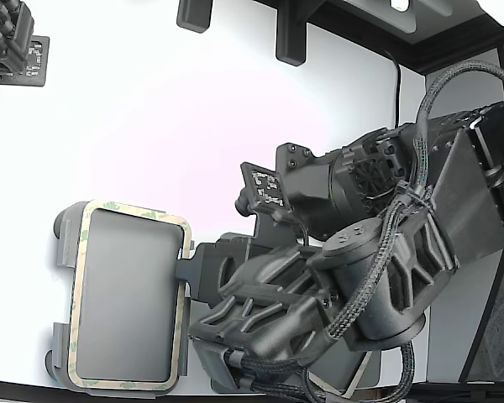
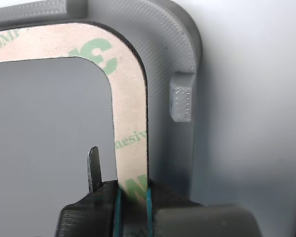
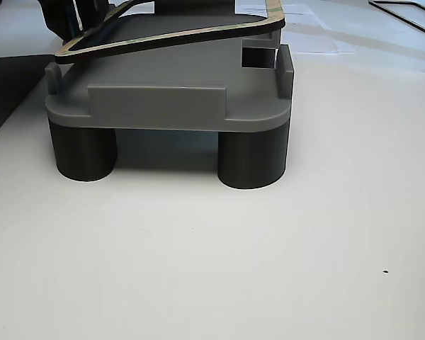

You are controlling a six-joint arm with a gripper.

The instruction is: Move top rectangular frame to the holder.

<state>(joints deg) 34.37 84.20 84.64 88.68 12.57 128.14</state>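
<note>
We see the gripper (image 2: 133, 197) pinching one side of the frame (image 2: 130, 108) between its teal-padded fingers (image 2: 117, 210), the frame held tilted over the holder (image 3: 170, 106), its far-left corner raised and the rest hanging just above the grey plate on the white table (image 3: 212, 262)

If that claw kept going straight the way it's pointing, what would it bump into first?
The gripper is shut on the frame, pointing along its side. Straight on, it would probably slide along that strip toward its curved corner; the holder wall lies beyond, though depth is unclear.
</note>
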